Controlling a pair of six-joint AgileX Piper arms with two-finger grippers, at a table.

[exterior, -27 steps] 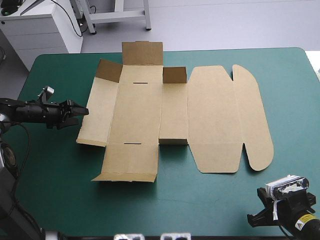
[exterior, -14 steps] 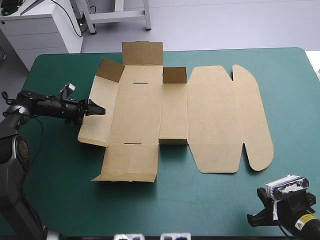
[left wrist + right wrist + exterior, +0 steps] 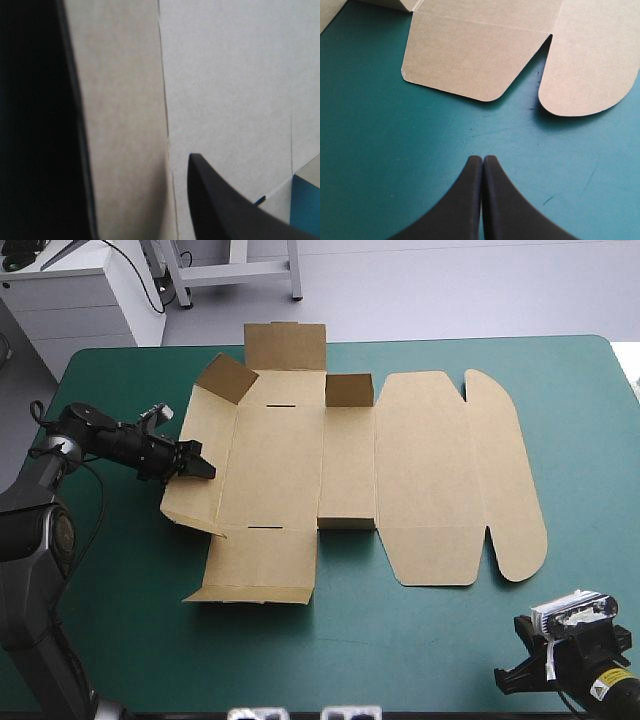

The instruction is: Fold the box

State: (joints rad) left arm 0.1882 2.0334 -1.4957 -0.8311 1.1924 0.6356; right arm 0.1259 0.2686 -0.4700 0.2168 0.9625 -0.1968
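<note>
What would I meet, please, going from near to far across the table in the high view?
Right end effector → bare teal-green cover → box → table's far edge. The left end effector lies level with the box, so it is left out.

High view: above and behind the robot, facing forward and down, distant; takes in the teal-green table cover [image 3: 120,620] and the cut sheet of brown board, the box [image 3: 430,470]. Left wrist view: very near, board filling the field ahead of the left gripper [image 3: 203,469]. Right wrist view: low over the cover, facing the box's rounded flaps ahead of the right gripper [image 3: 482,159]. Shared with high view: those flaps; the left panel.
</note>
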